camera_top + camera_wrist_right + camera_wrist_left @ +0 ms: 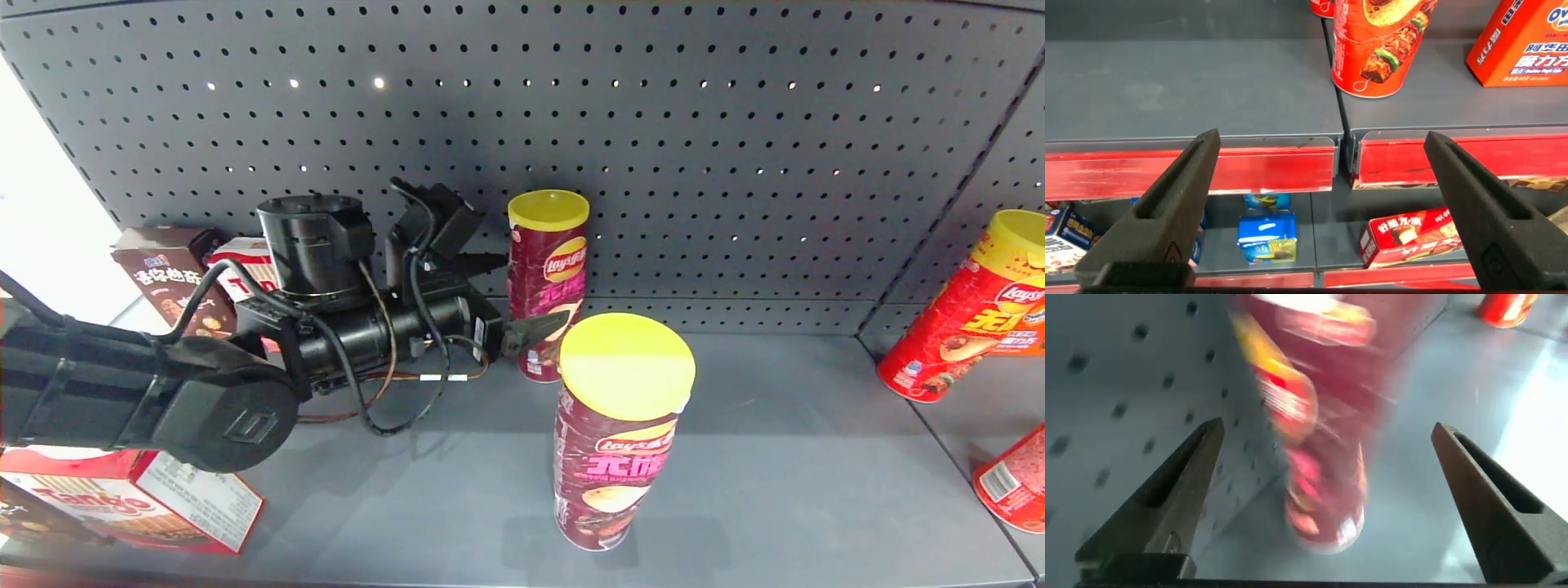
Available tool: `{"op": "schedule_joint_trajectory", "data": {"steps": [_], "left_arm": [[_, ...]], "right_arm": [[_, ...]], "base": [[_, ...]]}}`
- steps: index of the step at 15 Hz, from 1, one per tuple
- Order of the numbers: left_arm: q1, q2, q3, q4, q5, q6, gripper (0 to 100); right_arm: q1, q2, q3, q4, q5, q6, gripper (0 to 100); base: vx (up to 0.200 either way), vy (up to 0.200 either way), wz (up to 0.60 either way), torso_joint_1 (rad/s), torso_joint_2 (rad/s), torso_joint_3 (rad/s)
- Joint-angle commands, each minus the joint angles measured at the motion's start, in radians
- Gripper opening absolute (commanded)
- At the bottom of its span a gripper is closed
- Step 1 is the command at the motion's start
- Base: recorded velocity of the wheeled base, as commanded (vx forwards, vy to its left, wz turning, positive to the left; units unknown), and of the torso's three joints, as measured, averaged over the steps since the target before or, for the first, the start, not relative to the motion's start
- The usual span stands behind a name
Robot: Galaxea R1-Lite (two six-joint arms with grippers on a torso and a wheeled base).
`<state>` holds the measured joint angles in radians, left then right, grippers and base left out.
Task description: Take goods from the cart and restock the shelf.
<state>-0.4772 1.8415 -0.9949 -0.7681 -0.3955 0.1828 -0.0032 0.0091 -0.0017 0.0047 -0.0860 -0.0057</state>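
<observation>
My left gripper (532, 294) comes in from 9 o'clock, its fingers (535, 328) spread wide on either side of a purple chip can (549, 269) without gripping it. That can stands upright on the shelf (816, 457), close to the pegboard (653, 122). A second purple can (620, 441) stands at 6 o'clock from it, nearer me. Red cans (971, 318) sit at 3 o'clock and boxes (163, 278) at 9 o'clock. My right gripper (1323, 151) hangs with its fingers apart, holding nothing.
</observation>
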Motion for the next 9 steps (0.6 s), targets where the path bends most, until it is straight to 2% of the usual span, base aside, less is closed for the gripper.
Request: {"op": "schedule_joint_trajectory", "data": {"steps": [1, 2, 3, 4, 5, 6, 7, 9], "left_arm": [[-0.006, -0.068, 0.035, 0.015, 0.027, 0.001, 100], [-0.008, -0.071, 0.033, 0.018, 0.089, 0.001, 100], [-0.006, -0.071, 0.025, 0.020, 0.124, 0.003, 100], [-0.003, -0.071, 0.025, 0.023, 0.132, 0.007, 100], [-0.001, -0.070, 0.025, 0.024, 0.149, 0.024, 100], [0.003, -0.070, 0.028, 0.044, 0.193, 0.070, 100], [0.005, -0.070, 0.028, 0.058, 0.204, 0.092, 100], [0.006, -0.070, 0.025, 0.059, 0.216, 0.103, 100]], "right_arm": [[0.000, 0.002, 0.000, 0.000, 0.000, 0.000, 100], [0.000, 0.002, 0.000, 0.000, 0.000, 0.000, 100], [0.000, 0.002, 0.000, 0.000, 0.000, 0.000, 100], [0.000, 0.002, 0.000, 0.000, 0.000, 0.000, 100], [0.000, 0.002, 0.000, 0.000, 0.000, 0.000, 100], [0.000, 0.002, 0.000, 0.000, 0.000, 0.000, 100], [0.000, 0.002, 0.000, 0.000, 0.000, 0.000, 100], [0.000, 0.002, 0.000, 0.000, 0.000, 0.000, 100]], "base": [[0.000, 0.000, 0.00, 0.000, 0.00, 0.000], [0.000, 0.000, 0.00, 0.000, 0.00, 0.000], [0.000, 0.000, 0.00, 0.000, 0.00, 0.000], [0.000, 0.000, 0.00, 0.000, 0.00, 0.000], [0.000, 0.000, 0.00, 0.000, 0.00, 0.000], [0.000, 0.000, 0.00, 0.000, 0.00, 0.000], [0.000, 0.000, 0.00, 0.000, 0.00, 0.000], [0.000, 0.000, 0.00, 0.000, 0.00, 0.000]]}}
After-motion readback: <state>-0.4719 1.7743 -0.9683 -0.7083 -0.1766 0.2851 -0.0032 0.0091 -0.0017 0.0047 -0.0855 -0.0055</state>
